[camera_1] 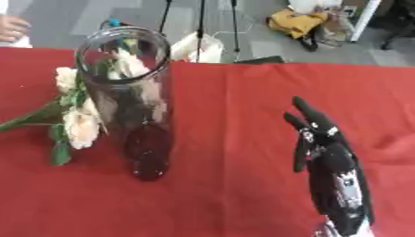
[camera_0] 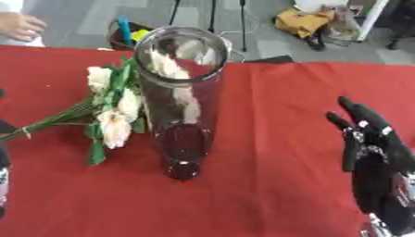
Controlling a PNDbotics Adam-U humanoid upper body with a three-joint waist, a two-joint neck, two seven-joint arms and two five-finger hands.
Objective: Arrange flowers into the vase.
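Unlabelled clear vase (camera_0: 180, 99), cream flowers (camera_0: 113, 109) beside it, outside.

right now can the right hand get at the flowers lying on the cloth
Probably not directly. The right hand is open to the right of the tall glass vase, and the flowers lie just left of the vase, so it would have to reach around or over the glass.

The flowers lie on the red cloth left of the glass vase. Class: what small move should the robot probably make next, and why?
Probably bring the left hand onto the stems of the flowers to grasp them. They lie flat beside the vase, not in it, with stems pointing toward the left edge, where that hand shows only partly. The right hand hangs open to the right of the vase, holding nothing.
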